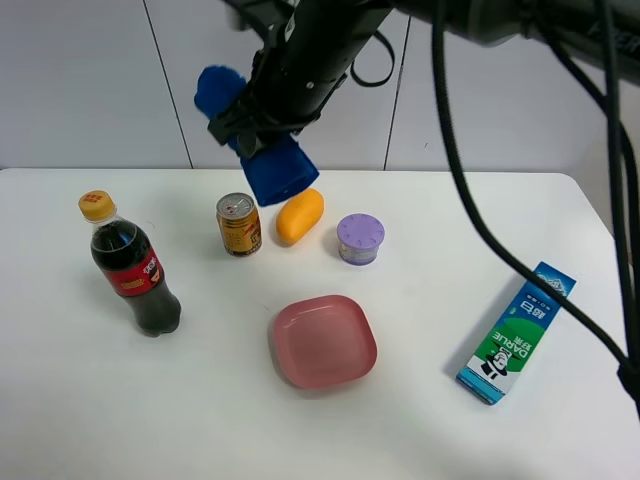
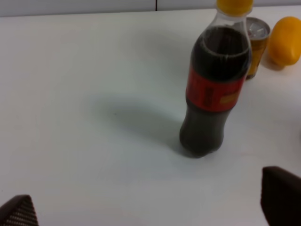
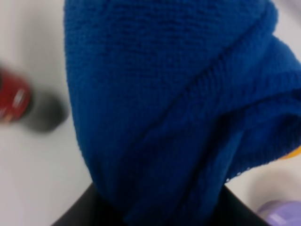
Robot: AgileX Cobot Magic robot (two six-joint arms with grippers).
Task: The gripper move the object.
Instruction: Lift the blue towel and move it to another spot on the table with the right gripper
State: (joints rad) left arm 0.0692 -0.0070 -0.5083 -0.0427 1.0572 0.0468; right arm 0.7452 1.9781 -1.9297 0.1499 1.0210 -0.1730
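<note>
My right end effector (image 1: 252,122) is clamped on the blue cloth (image 1: 275,170). The cloth hangs clear of the table (image 1: 120,420), drooping toward 5 o'clock over the can (image 1: 238,223) and orange fruit (image 1: 299,215). My left end effector (image 2: 149,205) gapes wide, empty, beside the bottle (image 2: 214,89).

A cola bottle (image 1: 132,275) with a yellow cap stands upright at the left of the white worktop (image 1: 200,410). Farther back, a gold can (image 1: 239,224), an orange fruit-shaped thing (image 1: 299,216) and a small purple-lidded tub (image 1: 360,238) form a row, the can just beside the fruit. A square pink plate (image 1: 323,340) lies nearer, about the middle, and a blue-and-green toothpaste box (image 1: 517,333) lies flat at the right, well apart from the rest.
</note>
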